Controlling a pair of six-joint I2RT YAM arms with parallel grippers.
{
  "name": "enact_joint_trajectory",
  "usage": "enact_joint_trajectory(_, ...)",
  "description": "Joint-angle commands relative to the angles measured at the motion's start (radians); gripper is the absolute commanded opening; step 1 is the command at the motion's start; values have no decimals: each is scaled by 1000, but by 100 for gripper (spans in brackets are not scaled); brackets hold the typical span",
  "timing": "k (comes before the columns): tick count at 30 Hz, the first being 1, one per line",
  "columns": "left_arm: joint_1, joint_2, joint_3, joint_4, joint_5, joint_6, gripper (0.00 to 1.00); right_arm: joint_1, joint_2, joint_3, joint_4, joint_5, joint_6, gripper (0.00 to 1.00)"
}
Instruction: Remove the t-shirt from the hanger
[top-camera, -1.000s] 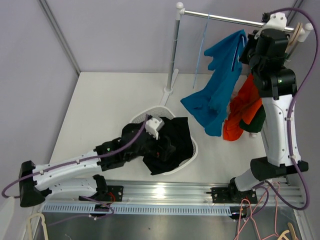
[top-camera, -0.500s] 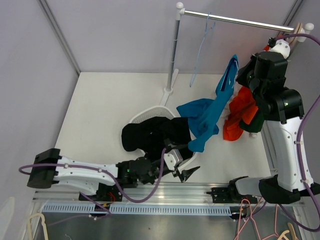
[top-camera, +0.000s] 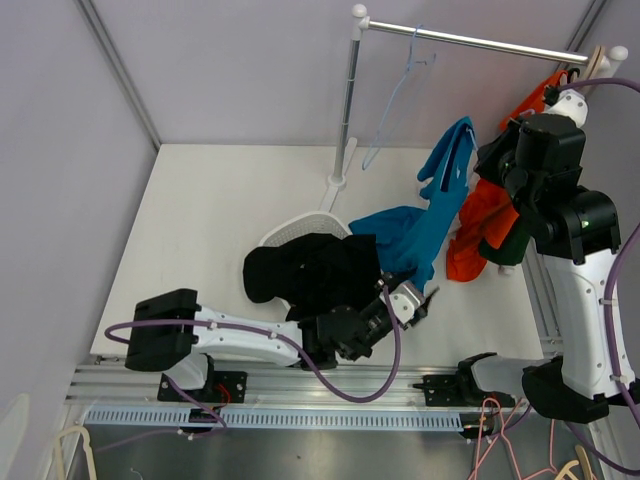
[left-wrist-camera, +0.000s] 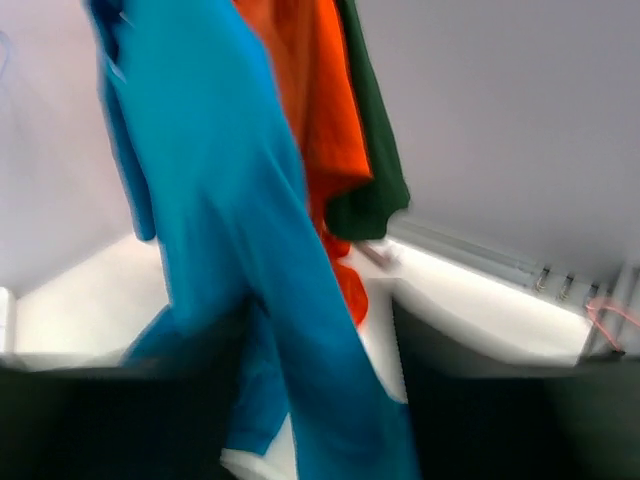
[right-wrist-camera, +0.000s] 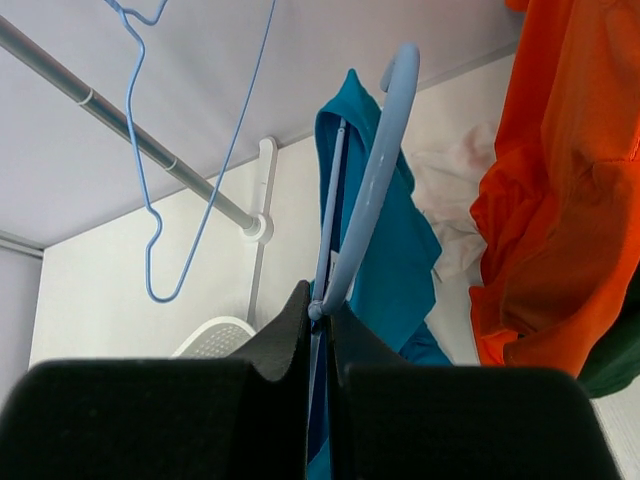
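Observation:
The blue t-shirt (top-camera: 425, 230) hangs from a light blue hanger (right-wrist-camera: 375, 190), and its lower part lies on the table by the basket. My right gripper (right-wrist-camera: 320, 310) is shut on the hanger's neck just under the hook, holding it off the rail, to the right of the pole. My left gripper (top-camera: 420, 300) is low at the shirt's bottom hem. In the blurred left wrist view its jaws stand apart, with the blue t-shirt (left-wrist-camera: 240, 230) running down through the gap between them.
An empty blue wire hanger (top-camera: 395, 110) hangs on the rail (top-camera: 470, 40) beside the stand's pole (top-camera: 348, 100). A white basket (top-camera: 300, 228) holds a black garment (top-camera: 310, 275). Orange (top-camera: 485, 225) and dark green (top-camera: 505, 250) garments hang at the right.
My left arm left the black garment in the basket and swung right to the blue t-shirt's hem, its jaws narrowing. My right arm carried the hanger down off the rail.

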Motion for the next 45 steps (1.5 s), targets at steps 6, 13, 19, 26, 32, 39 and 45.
enact_joint_trajectory(6,-15,-47,6,168,-89,128,1,-7,38,54,-74,0,43,0)
enact_joint_trajectory(13,-224,-108,-206,597,-35,444,1,-139,165,227,-145,-111,43,0)
enact_joint_trajectory(19,-363,-88,-329,759,-56,526,1,-297,342,471,-234,-315,28,0)
enact_joint_trajectory(26,-288,-7,-293,756,-171,403,1,-333,341,473,-249,-464,15,0)
enact_joint_trajectory(32,-34,-231,-30,-262,-105,-170,1,-253,68,195,-179,-409,5,0)
enact_joint_trajectory(39,247,-246,296,-856,91,-390,1,-242,-32,207,-201,-415,5,0)
enact_joint_trajectory(45,286,-297,574,-1045,157,-314,1,-240,-64,172,-130,-329,-34,0)
